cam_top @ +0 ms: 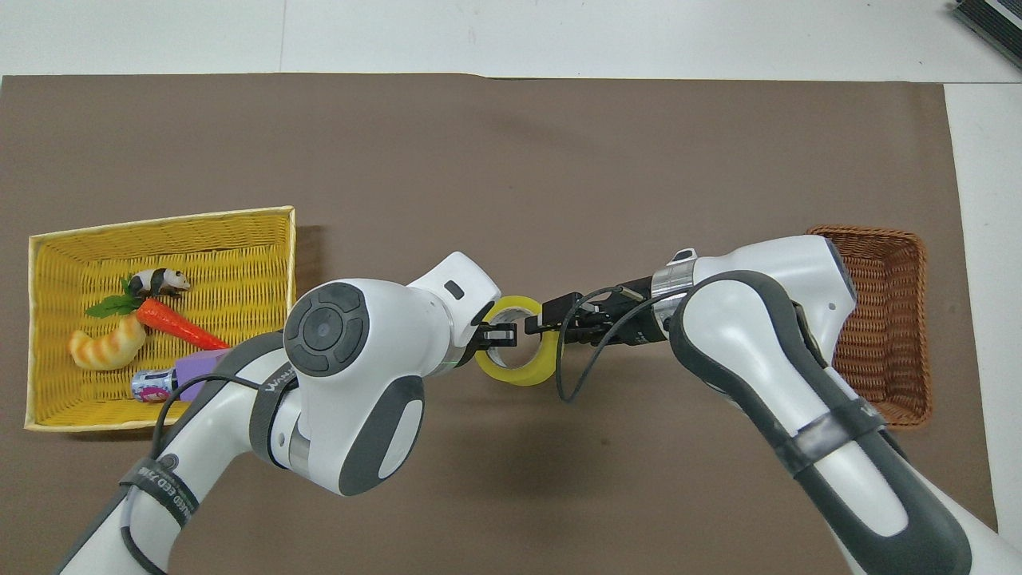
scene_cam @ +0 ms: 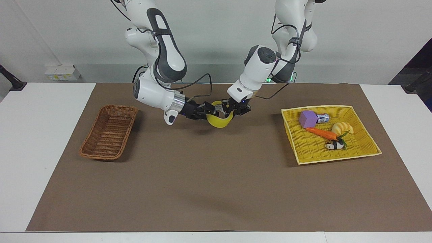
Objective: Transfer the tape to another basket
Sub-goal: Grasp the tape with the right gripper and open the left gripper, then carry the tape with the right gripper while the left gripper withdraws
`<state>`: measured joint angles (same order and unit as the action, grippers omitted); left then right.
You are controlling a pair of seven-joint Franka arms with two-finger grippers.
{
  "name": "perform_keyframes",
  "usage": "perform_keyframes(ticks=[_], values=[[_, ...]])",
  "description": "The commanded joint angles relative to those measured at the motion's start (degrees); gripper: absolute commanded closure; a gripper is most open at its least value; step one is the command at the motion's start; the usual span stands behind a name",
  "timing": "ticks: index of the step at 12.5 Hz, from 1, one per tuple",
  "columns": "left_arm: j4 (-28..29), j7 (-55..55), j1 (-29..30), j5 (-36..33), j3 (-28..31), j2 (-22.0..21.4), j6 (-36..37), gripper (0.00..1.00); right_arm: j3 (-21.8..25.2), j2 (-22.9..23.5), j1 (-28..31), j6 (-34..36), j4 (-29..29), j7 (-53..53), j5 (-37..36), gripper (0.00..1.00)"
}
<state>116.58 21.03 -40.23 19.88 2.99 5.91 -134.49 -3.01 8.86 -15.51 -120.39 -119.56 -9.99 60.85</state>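
The tape [scene_cam: 219, 122] [cam_top: 519, 372], a yellow roll with a white core, hangs in the air over the middle of the brown mat, between my two grippers. My right gripper [scene_cam: 212, 110] [cam_top: 536, 326] comes in level from the brown basket's end and is closing on the roll's wall. At the other side of the roll, my left gripper [scene_cam: 232, 109] [cam_top: 498, 335] reaches down to the rim. Whether it still grips is unclear. The dark-brown wicker basket [scene_cam: 109, 135] [cam_top: 882, 319] stands empty at the right arm's end.
The yellow basket [scene_cam: 310, 148] [cam_top: 231, 263] at the left arm's end holds a purple block [scene_cam: 307, 118], a carrot [scene_cam: 322, 133], a bread piece [scene_cam: 342, 128], a panda figure [scene_cam: 334, 145] and a small can [scene_cam: 323, 118]. A brown mat covers the table.
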Motion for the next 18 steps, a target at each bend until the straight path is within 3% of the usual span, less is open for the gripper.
perform_keyframes(ticks=[1,5,9,12,15,18], values=[[-2.05,0.42,-0.29,0.25,0.96,0.34,0.36,0.00,0.11,-0.59,-0.31,-0.19,-0.94,0.14,-0.82,1.00],[-2.32,-0.11,3.29,-0.45,1.58,-3.26,1.85,0.00,0.20,-0.59,0.57,1.47,-0.85,-0.47,-1.16,1.00],[-2.41,-2.12,9.97,-11.24,1.58,-5.99,10.28,0.00,0.55,-0.59,3.11,5.59,0.98,-0.74,-2.66,1.00],[-2.76,-12.98,17.52,-14.43,1.58,-5.91,10.74,0.00,0.64,-0.68,7.23,12.88,5.11,-0.04,-7.65,1.00],[-6.87,-22.68,25.70,-14.60,1.58,-5.47,12.49,0.00,0.72,-0.60,11.63,20.70,9.32,0.05,-12.57,1.00],[-15.82,-27.24,31.25,-18.89,1.49,-5.11,20.20,0.00,0.72,-0.16,15.94,26.68,14.51,1.19,-24.16,1.00]])
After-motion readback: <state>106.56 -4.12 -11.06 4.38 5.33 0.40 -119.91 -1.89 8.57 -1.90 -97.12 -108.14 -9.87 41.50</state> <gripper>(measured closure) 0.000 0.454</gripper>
